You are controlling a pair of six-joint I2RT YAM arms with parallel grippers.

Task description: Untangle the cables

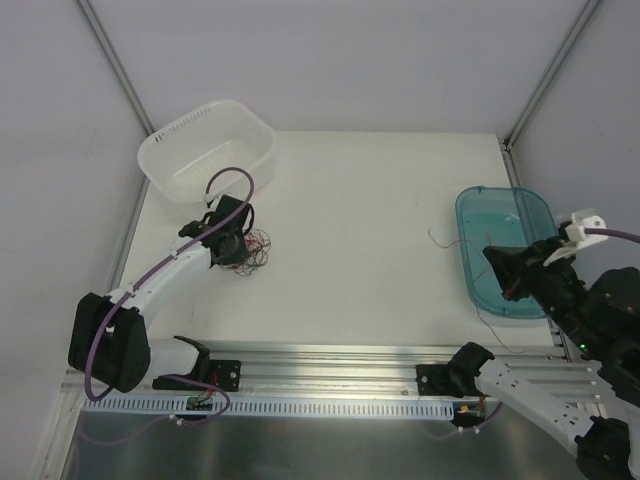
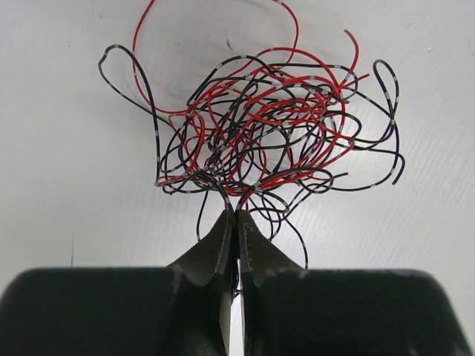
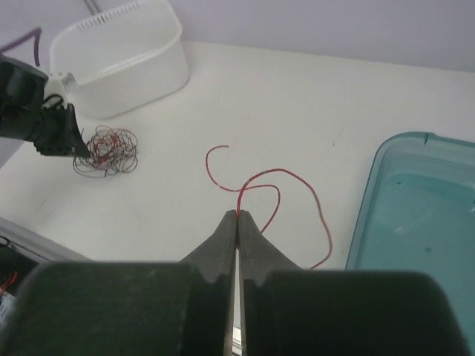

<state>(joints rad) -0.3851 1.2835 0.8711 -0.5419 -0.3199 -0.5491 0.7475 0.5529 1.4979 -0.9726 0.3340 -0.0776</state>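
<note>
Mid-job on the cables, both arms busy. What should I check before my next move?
1. Right gripper shut on the single red cable: ok.
2. Red cable apart from the tangle: ok.
3. Left gripper shut at the tangle's near edge: ok.
4. Left gripper pinching only one strand: cannot tell.
5. Red cable inside the teal bin: not ok, it hangs beside the rim.

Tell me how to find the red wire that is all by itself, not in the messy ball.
Find the see-through blue tub on the right side of the white table. Just left of it is one curvy red wire, pinched in the shut jaws of the right gripper. It is alone; the other red and black wires are bunched in a tangle across the table.
</note>
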